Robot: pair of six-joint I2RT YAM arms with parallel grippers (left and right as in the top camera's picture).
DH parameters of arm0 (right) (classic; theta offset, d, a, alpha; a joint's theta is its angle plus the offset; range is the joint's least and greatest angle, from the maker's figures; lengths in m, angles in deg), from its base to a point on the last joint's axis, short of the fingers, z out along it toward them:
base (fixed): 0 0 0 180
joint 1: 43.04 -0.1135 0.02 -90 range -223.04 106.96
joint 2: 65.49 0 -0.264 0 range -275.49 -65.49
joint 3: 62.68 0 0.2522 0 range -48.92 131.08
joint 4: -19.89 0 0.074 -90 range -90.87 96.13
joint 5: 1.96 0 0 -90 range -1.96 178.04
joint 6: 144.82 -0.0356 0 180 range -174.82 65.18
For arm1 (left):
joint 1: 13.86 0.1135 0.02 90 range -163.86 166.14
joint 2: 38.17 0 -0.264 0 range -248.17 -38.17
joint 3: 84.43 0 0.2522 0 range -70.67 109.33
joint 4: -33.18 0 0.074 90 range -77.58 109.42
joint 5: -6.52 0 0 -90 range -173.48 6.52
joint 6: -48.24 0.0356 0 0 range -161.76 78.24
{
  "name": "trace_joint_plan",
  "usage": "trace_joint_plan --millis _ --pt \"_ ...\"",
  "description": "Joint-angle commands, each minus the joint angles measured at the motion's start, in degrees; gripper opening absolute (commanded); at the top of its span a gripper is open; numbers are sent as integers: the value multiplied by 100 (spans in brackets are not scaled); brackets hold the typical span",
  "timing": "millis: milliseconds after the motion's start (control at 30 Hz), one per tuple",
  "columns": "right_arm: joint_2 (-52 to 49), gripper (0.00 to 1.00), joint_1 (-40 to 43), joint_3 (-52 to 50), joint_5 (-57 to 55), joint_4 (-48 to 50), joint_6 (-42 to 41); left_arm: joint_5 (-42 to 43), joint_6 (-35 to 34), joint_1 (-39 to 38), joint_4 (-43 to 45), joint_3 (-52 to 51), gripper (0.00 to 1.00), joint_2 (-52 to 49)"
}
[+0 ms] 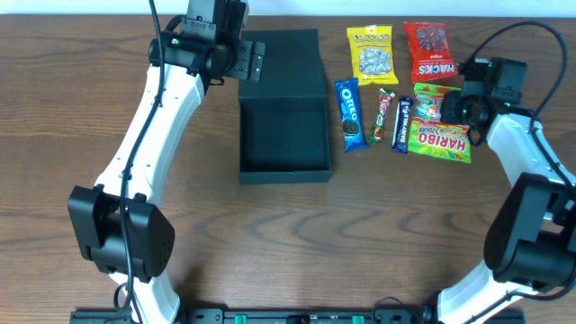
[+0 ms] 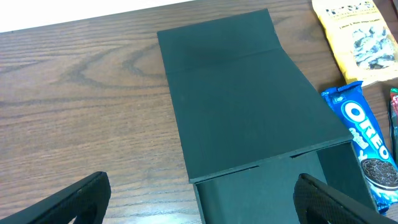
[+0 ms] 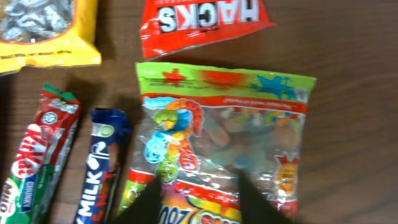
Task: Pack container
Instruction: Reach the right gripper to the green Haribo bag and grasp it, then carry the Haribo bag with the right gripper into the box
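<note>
The container (image 1: 283, 135) is a dark teal-black box in the middle of the table, open, with its flap lid (image 1: 286, 58) laid back flat. In the left wrist view the lid (image 2: 249, 93) fills the middle. My left gripper (image 1: 248, 61) hovers by the lid's left edge. It is open and empty (image 2: 199, 208), with one finger over the table and one over the box. My right gripper (image 1: 461, 103) is open above a green gummy bag (image 3: 224, 118), with its fingers (image 3: 200, 202) spread over it.
Snack packets lie right of the box: a yellow bag (image 1: 371, 52), a red Hacks bag (image 1: 428, 49), an Oreo pack (image 1: 349, 112), a red bar (image 1: 385, 115), a blue bar (image 1: 402, 124) and a Haribo bag (image 1: 441, 142).
</note>
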Motion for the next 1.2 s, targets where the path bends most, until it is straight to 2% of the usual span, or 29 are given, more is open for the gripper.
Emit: trace_joint_plan --millis 0,400,433,467,600,733,767,800,867,933,1167 --pt "-107 99 -114 39 -15 -7 -223 35 -55 11 2 15 95 -37" --pt "-1051 99 -131 39 -402 109 -632 33 9 13 0 15 95 -37" --pt "-1095 95 -131 39 -402 155 -629 33 9 15 0 15 95 -37" --pt "-1117 87 -131 39 -402 184 -629 33 9 13 0 15 95 -37" --pt "-1176 39 -131 39 -411 192 -623 35 31 15 0 15 95 -37" --pt "-1357 13 -131 39 -417 181 -627 20 52 15 0 15 95 -37" --pt "-1434 13 -131 39 -420 166 -625 20 52 15 0 15 95 -37" --pt "-1491 29 -131 39 -420 140 -627 20 52 15 0 15 95 -37" --pt "-1532 82 -131 39 -417 42 -629 20 52 15 0 15 95 -37" --pt "-1469 99 -136 44 -398 0 -651 22 50 15 0 15 95 -37" --pt "-1167 99 -136 48 -627 35 -688 24 50 13 -2 15 95 -37"
